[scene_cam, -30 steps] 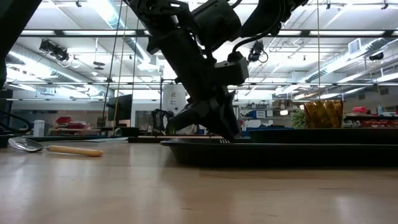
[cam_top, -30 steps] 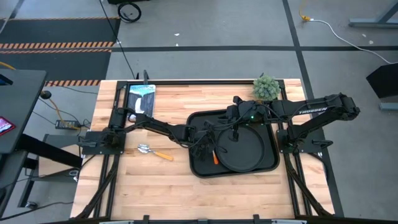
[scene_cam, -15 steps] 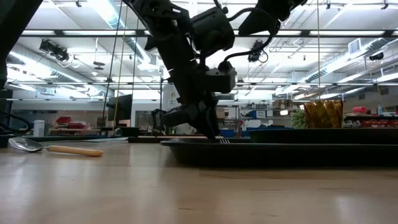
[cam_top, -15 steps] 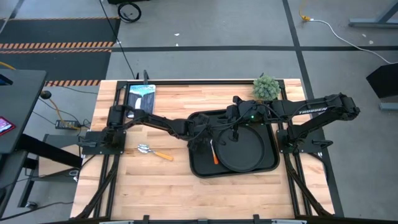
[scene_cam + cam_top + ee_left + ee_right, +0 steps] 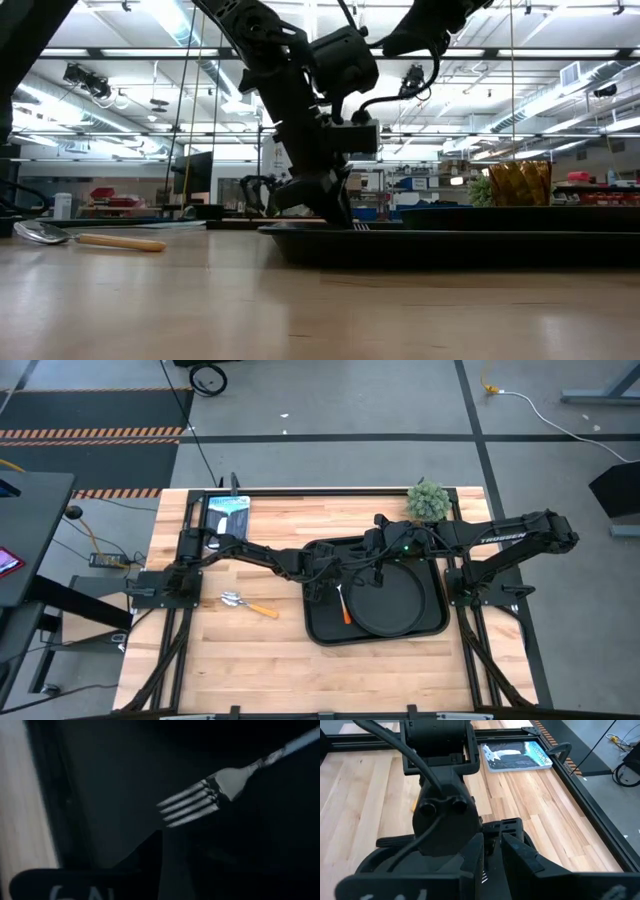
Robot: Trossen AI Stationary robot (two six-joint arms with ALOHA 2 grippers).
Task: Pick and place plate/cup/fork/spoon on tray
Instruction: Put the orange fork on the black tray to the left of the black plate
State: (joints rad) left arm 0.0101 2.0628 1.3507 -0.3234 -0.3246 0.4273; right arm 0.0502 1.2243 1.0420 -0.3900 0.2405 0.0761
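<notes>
The black tray (image 5: 330, 638) lies right of the table's middle, with the round black plate (image 5: 395, 605) flat in it. The fork (image 5: 344, 607) lies in the tray left of the plate; its tines show in the left wrist view (image 5: 192, 802). The spoon (image 5: 248, 603) lies on the bare wood left of the tray and shows in the low view (image 5: 80, 238). The amber cup (image 5: 518, 183) stands in the tray, hidden under my right arm from above. My left gripper (image 5: 315, 588) is open and empty over the tray's left rim. My right gripper (image 5: 372, 557) is slightly open above the tray's far part.
A small green plant (image 5: 428, 500) stands at the table's far right corner. A blue-and-white booklet (image 5: 228, 518) lies at the far left. Both arms cross above the tray's far left part. Bare wood stretches along the near edge (image 5: 300, 680).
My left gripper has drawn back from the fork toward the table's left and far edges, ending over the tray's left rim. The fork stays lying in the tray and shows more fully from above.
</notes>
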